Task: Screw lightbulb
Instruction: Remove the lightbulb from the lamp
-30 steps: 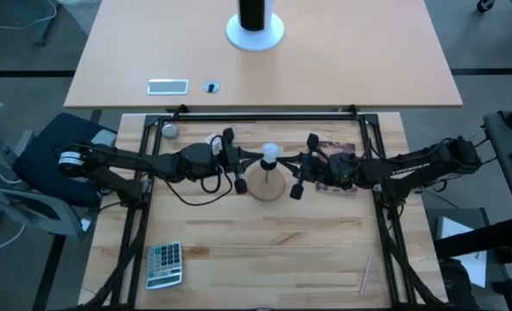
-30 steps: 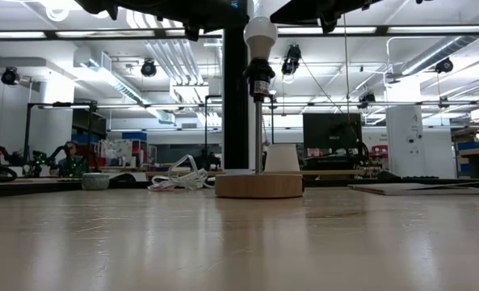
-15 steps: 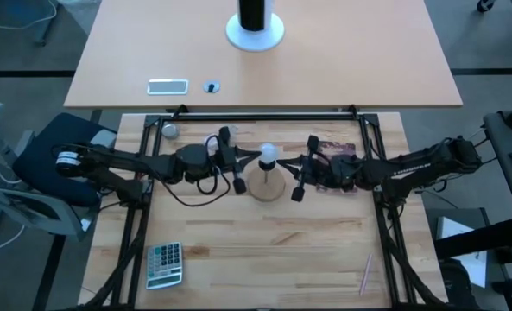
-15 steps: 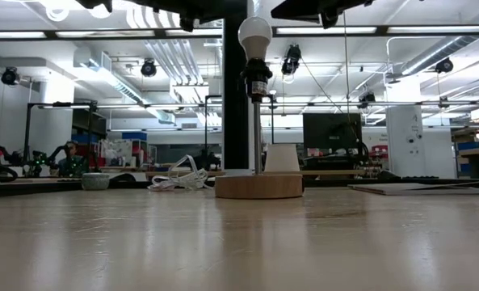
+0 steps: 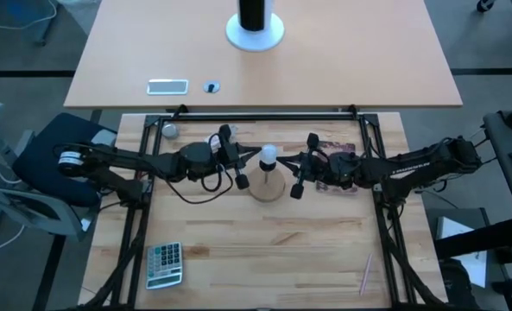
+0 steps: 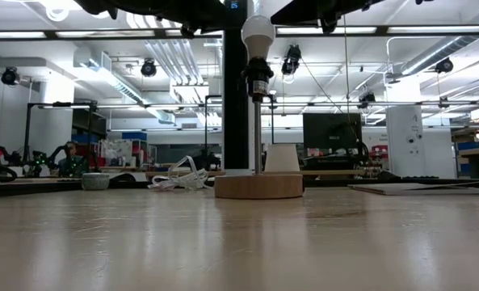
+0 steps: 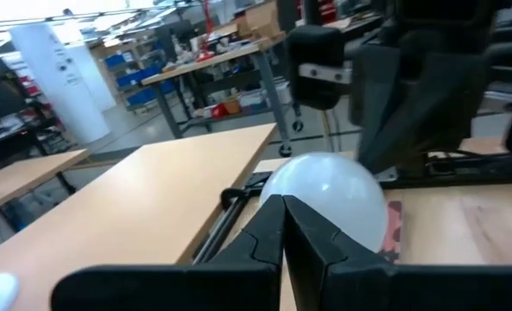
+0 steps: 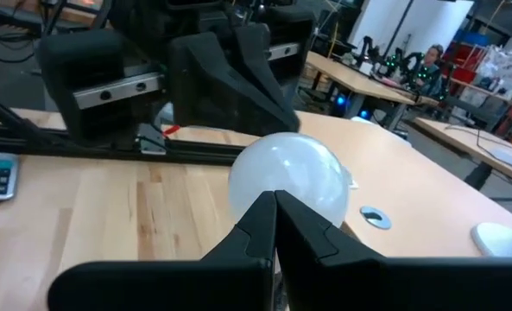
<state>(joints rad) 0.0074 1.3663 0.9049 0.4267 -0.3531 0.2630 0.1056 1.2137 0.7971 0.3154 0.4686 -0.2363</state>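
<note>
The lightbulb [image 5: 268,155], a white frosted globe, sits upright in a black socket [image 6: 258,79] on a thin metal stem. The stem rises from the round wooden disc stand [image 6: 258,186]. My left gripper [image 7: 283,200] is shut just to the bulb's left [image 5: 249,158]. My right gripper [image 8: 274,197] is shut just to its right [image 5: 290,162]. Each wrist view shows the bulb [image 7: 329,194] [image 8: 290,181] right beyond the fingertips. In the low view the bulb [image 6: 258,32] stands free on both sides, with the arms dark along the picture's top edge.
A small grey cup is at the far left and a calculator [image 5: 163,263] at the near left. A reddish wrapper [image 5: 333,149] lies under my right arm, and a thin stick [image 5: 366,275] at the near right. Black frame rails [image 5: 139,225] run along both sides.
In the low view the bulb and its stem have swayed slightly sideways and partly back. Both grippers stay shut beside the bulb.
</note>
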